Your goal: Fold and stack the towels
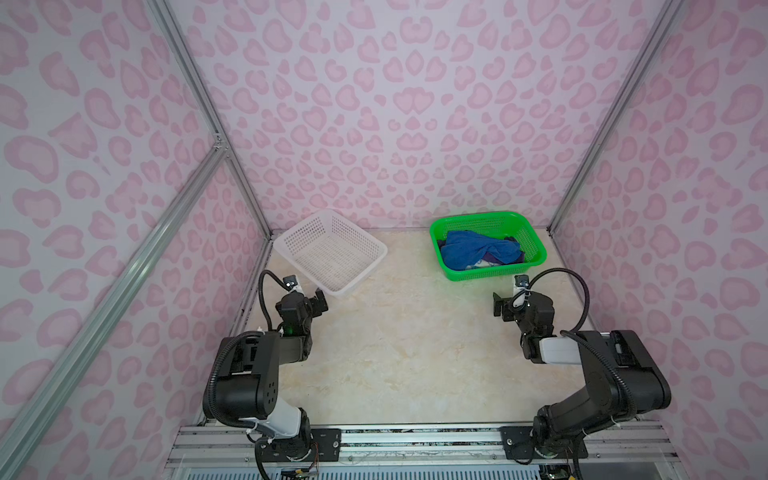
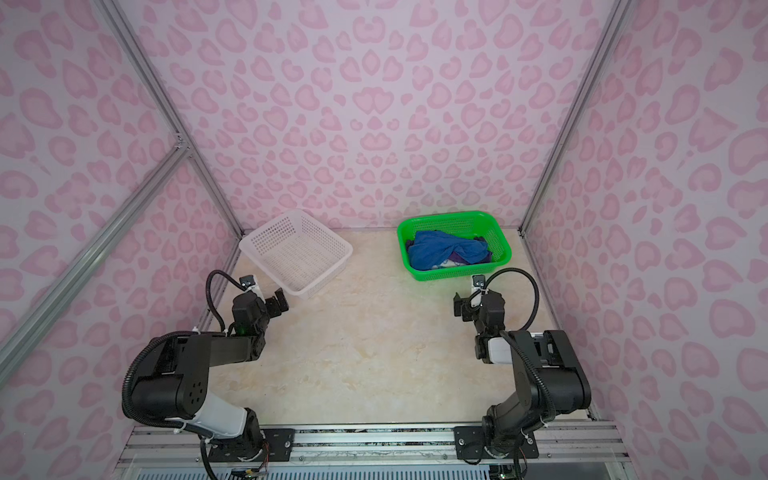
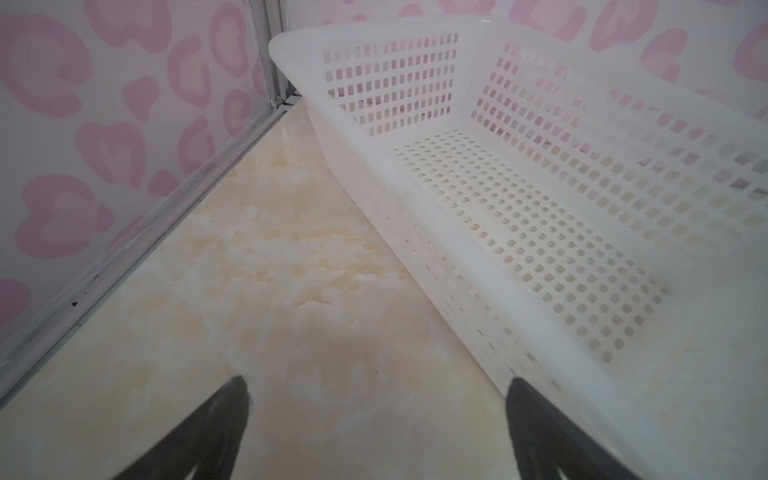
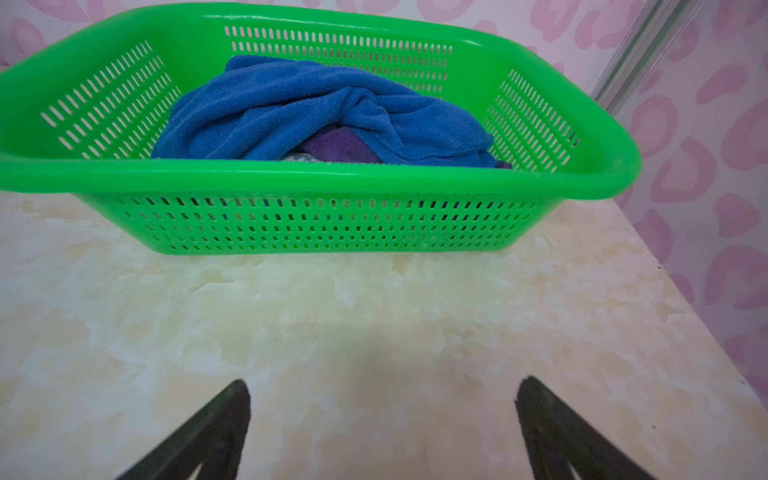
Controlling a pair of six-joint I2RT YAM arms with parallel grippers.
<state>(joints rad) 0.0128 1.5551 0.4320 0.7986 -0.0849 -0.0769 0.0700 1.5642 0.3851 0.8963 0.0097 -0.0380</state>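
Right wrist view: towels (image 4: 291,108) heaped in green basket (image 4: 316,178), straight ahead of right jaws, wide apart, empty. Left jaws wide, empty, near white basket (image 3: 415,249). Right arm nearer.

Both top views are softly and evenly lit, apparently from overhead, and darken toward their corners. The wide lens stretches the walls (image 1: 95,216) at the edges. The counter (image 1: 407,357) reads bright and pale, with only faint shadows. In the wrist views the left tool (image 3: 376,384) and right tool (image 4: 382,388) are dark, out-of-focus wedges, each with a dim smudge of shadow ahead. The white basket (image 3: 415,249) looks washed out and hazy. The green basket (image 4: 332,176) is sharp, with a slight sheen on its rim.
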